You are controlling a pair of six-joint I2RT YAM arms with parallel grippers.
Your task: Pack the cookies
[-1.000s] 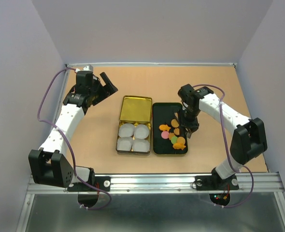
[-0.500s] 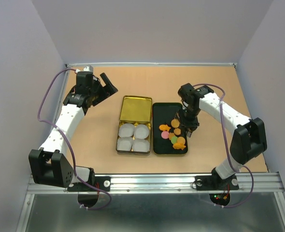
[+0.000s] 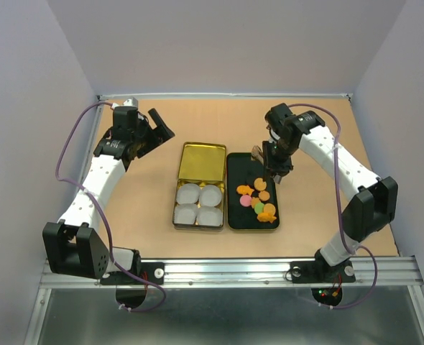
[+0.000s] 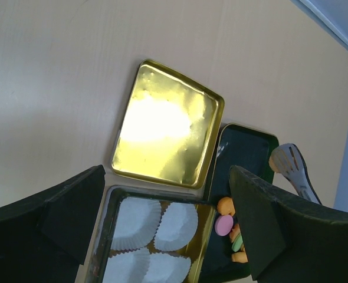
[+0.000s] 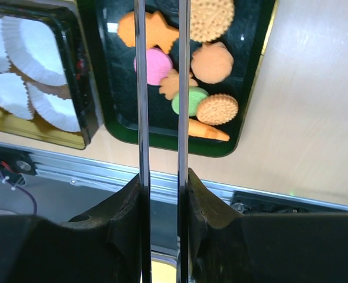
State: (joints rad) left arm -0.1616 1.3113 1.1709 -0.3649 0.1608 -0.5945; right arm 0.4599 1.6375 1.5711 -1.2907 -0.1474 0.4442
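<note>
The cookies [image 3: 259,200] lie bunched in the near half of a black tray [image 3: 237,164]. They are round tan ones, a pink, a green and orange fish shapes, and the bunch reaches close to the tray's near rim. The far half of the tray is bare. The right fingers [image 5: 140,88] hang above that far end, drawn in to a narrow gap. In the left wrist view a tan cookie [image 4: 278,160] sits pinched at the tip of the metal tongs they hold. Touching the tray's left edge is a tin [image 3: 174,215] holding four white paper cups [image 3: 189,192], and its gold lid [image 3: 201,162] lies open on the far side. The left fingers [image 4: 62,218] are spread wide with nothing between them, over the far left corner of the counter [image 3: 320,208]. A narrow strip of counter separates them from the lid. A metal rail [image 3: 233,269] runs along the near edge.
</note>
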